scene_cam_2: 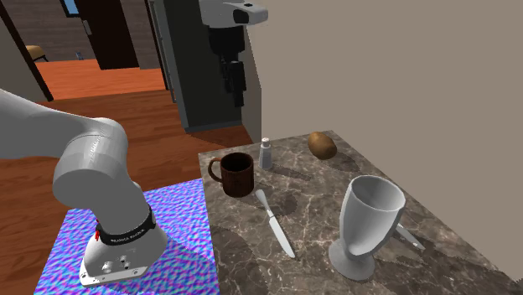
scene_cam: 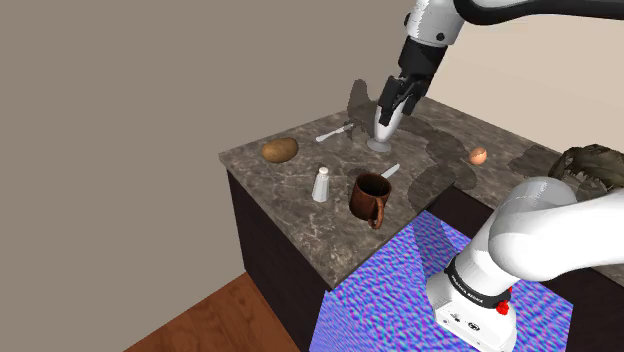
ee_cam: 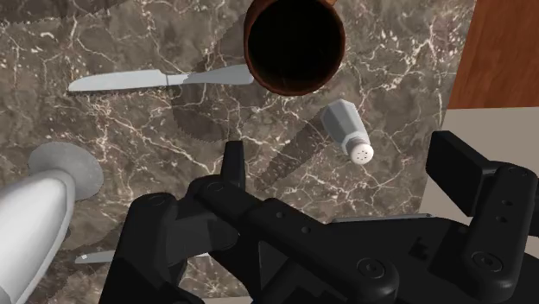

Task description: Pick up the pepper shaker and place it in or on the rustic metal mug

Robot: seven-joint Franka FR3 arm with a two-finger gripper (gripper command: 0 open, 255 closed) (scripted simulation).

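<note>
The pepper shaker (scene_cam: pixel 321 184) (scene_cam_2: pixel 266 152) is a small pale grey shaker with a holed cap, standing upright on the marble counter (scene_cam: pixel 300 220). Just beside it stands the brown mug (scene_cam: pixel 370 197) (scene_cam_2: pixel 235 173), upright, its dark inside empty. My black gripper (scene_cam: pixel 386 116) (scene_cam_2: pixel 236 99) hangs high above the counter, open, with nothing between its fingers. In the wrist view the gripper (ee_cam: pixel 341 157) looks straight down; the shaker (ee_cam: pixel 348 129) lies between the spread fingers far below, and the mug (ee_cam: pixel 294 43) is just beyond it.
A grey goblet (scene_cam_2: pixel 369 222) (scene_cam: pixel 381 140) stands farther along the counter, with a knife (scene_cam_2: pixel 275 222) (ee_cam: pixel 155 80) between it and the mug. A fork (scene_cam: pixel 335 131), a potato (scene_cam: pixel 280 150) (scene_cam_2: pixel 322 144) and an egg (scene_cam: pixel 478 155) also lie there. The counter edge drops to a wooden floor.
</note>
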